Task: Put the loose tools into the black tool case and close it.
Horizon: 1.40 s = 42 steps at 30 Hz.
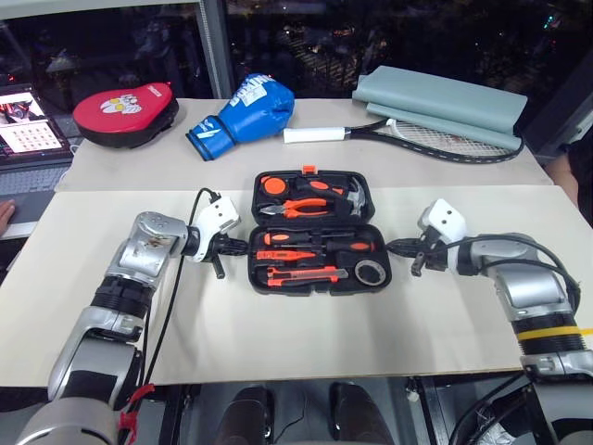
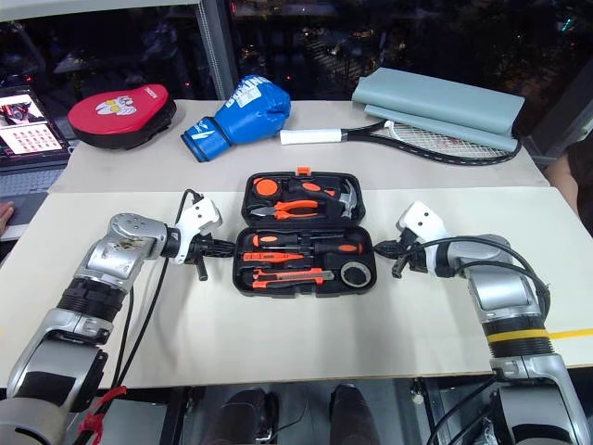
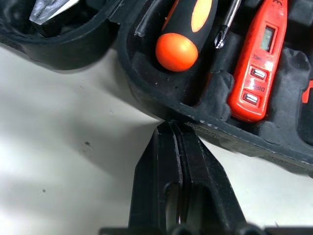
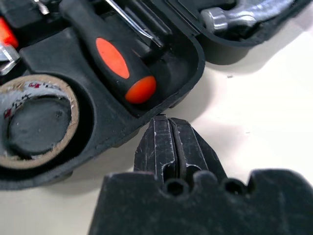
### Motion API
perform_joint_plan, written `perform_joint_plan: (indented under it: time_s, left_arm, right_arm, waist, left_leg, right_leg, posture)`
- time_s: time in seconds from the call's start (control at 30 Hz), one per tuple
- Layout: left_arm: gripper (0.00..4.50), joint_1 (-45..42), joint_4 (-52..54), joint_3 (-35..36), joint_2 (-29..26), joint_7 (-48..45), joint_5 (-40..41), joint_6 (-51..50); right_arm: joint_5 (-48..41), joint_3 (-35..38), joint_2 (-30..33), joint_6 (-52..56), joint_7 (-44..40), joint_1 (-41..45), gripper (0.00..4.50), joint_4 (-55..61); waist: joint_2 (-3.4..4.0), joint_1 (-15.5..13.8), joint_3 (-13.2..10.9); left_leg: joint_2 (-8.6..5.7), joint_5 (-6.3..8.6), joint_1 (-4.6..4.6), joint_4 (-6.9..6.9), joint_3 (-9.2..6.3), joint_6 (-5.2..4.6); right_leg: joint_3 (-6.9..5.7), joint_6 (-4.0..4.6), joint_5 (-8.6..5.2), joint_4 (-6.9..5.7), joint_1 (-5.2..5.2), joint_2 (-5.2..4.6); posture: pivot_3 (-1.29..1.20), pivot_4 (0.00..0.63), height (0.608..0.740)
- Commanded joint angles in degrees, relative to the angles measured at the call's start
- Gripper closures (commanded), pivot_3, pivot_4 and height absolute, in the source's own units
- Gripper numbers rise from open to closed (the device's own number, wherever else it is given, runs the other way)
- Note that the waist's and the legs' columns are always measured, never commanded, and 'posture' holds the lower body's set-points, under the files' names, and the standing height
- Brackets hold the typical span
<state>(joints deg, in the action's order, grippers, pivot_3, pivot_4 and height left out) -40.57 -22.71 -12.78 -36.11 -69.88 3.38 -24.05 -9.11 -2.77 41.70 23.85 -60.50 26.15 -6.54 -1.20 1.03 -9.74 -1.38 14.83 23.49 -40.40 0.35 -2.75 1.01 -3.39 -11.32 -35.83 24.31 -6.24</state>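
Shut grippers (image 1: pixel 243 245) (image 1: pixel 393 247) flanking open case (image 1: pixel 320 280)

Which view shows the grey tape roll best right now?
The right wrist view: the tape roll sits close up in its recess in the black tool case. Both eye views show it small, in the case's near right corner.

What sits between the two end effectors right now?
The open black tool case, tools seated inside, lies between the left end effector and right end effector, both shut at its side edges; head views show it.
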Motion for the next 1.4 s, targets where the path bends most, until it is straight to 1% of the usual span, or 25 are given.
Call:
perform_joint_plan:
  time_s: [0.03,0.17,0.3,0.5,0.73,0.87,0.97,1.07,1.17,1.23,1.27,1.3,1.33,1.37,1.4]
  left_arm:
    - [4.43,1.33,5.03,-3.08,-0.53,-5.07,0.68,1.64]
    - [4.43,2.92,7.56,-3.92,-2.38,-7.36,0.58,1.56]
    - [4.43,7.3,12.26,-4.92,-5.92,-9.12,-0.15,0.6]
    - [4.43,10.18,17.45,-3.8,-6.92,-9.39,1.68,-1.93]
    - [4.43,11.09,20.47,-3.98,-7.4,-9.84,2.79,-3.93]
    - [4.43,10.0,18.57,-3.24,-7.98,-7.99,1.24,-4.39]
    - [4.43,8.07,15.72,-0.49,-9.62,-8.4,2.38,-5.62]
    - [4.43,4.87,13.2,1.36,-9.9,-8.28,4.48,-9.91]
    - [4.43,-0.47,8.47,2.77,-6.93,-4.16,5.71,-17.56]
    - [3.92,-5.27,3.54,4.12,-3.44,0.34,6.26,-24.95]
    - [3.72,-6.86,1.95,4.48,-2.36,1.79,6.43,-27.43]
    - [3.34,-8.75,0.11,5.22,-1.06,3.29,7.03,-31.03]
    - [3.0,-10.74,-2.19,6.19,0.3,5.27,7.51,-34.25]
    - [2.68,-12.39,-4.24,6.98,1.39,6.97,7.82,-36.63]
    - [2.27,-13.47,-5.67,7.48,2.08,8.15,7.98,-38.04]
  right_arm:
    - [-5.73,-0.05,0.64,0.99,-4.82,-2.82,4.5,10.78]
    - [-6.71,0.53,2.28,2.32,-5.41,-6.52,4.5,15.6]
    - [-7.12,2.39,4.08,2.39,-4.26,-13.13,4.5,21.25]
    - [-7.35,5.39,5.4,3.09,-1.88,-16.6,4.5,23.27]
    - [-7.98,7.66,7.14,3.59,-1.0,-18.42,4.5,23.98]
    - [-7.57,8.38,8.49,4.1,-0.74,-19.26,4.5,24.39]
    - [-7.68,9.86,9.54,4.8,0.01,-19.49,4.5,24.15]
    - [-7.43,10.56,9.8,5.77,2.06,-17.93,4.5,22.72]
    - [-9.37,10.88,7.63,11.99,6.05,-13.46,4.5,21.36]
    - [-10.74,10.34,5.66,18.17,9.27,-8.97,4.5,20.13]
    - [-11.29,10.17,4.61,21.26,10.81,-6.69,4.21,19.41]
    - [-11.9,10.17,3.72,23.88,12.09,-4.84,3.92,18.83]
    - [-12.47,10.31,2.68,26.12,13.42,-2.81,3.74,17.99]
    - [-13.02,10.55,1.73,28.19,14.69,-0.95,3.36,17.18]
    - [-13.41,10.66,1.18,29.5,15.55,0.22,2.95,16.68]
  waist:
    - [0.0,-0.09,0.0]
    - [0.0,-0.06,0.0]
    - [0.0,-0.12,0.01]
    - [0.01,-0.29,0.02]
    - [0.02,-0.48,0.02]
    - [0.02,-0.57,0.02]
    - [0.01,-0.62,0.02]
    - [0.0,-0.51,0.01]
    - [-0.03,-0.36,-0.01]
    - [-0.04,-0.38,-0.01]
    - [-0.05,-0.37,-0.02]
    - [-0.05,-0.35,-0.02]
    - [-0.05,-0.35,-0.02]
    - [-0.05,-0.34,-0.02]
    - [-0.05,-0.31,-0.02]
  left_leg:
    - [0.0,0.0,0.01,0.03,0.0,0.0]
    - [0.01,0.0,-0.02,0.15,0.01,0.0]
    - [0.04,0.01,-0.1,0.19,0.01,-0.01]
    - [0.08,0.01,-0.27,0.22,0.06,0.0]
    - [0.07,0.0,-0.26,0.19,0.06,0.01]
    - [0.07,0.0,-0.26,0.19,0.06,0.0]
    - [0.08,0.0,-0.27,0.17,0.05,0.01]
    - [0.08,-0.01,-0.25,0.13,0.05,0.02]
    - [0.09,-0.01,-0.27,0.1,0.05,0.03]
    - [0.08,-0.03,-0.26,-0.01,0.03,0.04]
    - [0.06,-0.04,-0.27,-0.04,0.02,0.05]
    - [0.05,-0.05,-0.25,-0.07,0.0,0.07]
    - [0.04,-0.06,-0.25,-0.07,-0.01,0.07]
    - [0.03,-0.06,-0.25,-0.07,-0.03,0.07]
    - [0.02,-0.06,-0.22,-0.06,-0.03,0.07]
  right_leg:
    - [-0.01,0.0,0.0,0.02,0.02,0.0]
    - [-0.02,0.01,-0.01,0.07,0.02,0.0]
    - [-0.02,0.02,-0.04,0.09,-0.03,0.0]
    - [0.0,0.07,-0.09,0.39,-0.15,-0.01]
    - [0.0,0.07,-0.09,0.39,-0.16,-0.01]
    - [0.0,0.07,-0.09,0.39,-0.16,-0.01]
    - [-0.01,0.07,-0.09,0.38,-0.17,-0.01]
    - [-0.02,0.07,-0.09,0.33,-0.14,0.01]
    - [-0.02,0.07,-0.09,0.27,-0.15,0.01]
    - [-0.02,0.07,-0.09,0.14,-0.15,0.01]
    - [-0.02,0.07,-0.09,0.09,-0.16,0.01]
    - [-0.02,0.07,-0.09,0.06,-0.14,0.01]
    - [-0.03,0.07,-0.09,0.02,-0.13,0.02]
    - [-0.03,0.07,-0.09,0.01,-0.13,0.02]
    - [-0.04,0.07,-0.09,0.0,-0.11,0.03]
  posture:
    - [0.0,0.15,0.736]
    - [0.0,0.15,0.736]
    - [0.0,0.15,0.736]
    - [0.0,0.15,0.736]
    - [0.0,0.15,0.736]
    - [0.0,0.15,0.736]
    - [0.0,0.15,0.736]
    - [0.0,0.15,0.736]
    - [0.0,0.15,0.736]
    - [0.0,0.15,0.736]
    - [0.0,0.15,0.736]
    - [0.0,0.15,0.736]
    - [0.0,0.15,0.736]
    - [0.0,0.15,0.736]
    - [0.0,0.15,0.736]
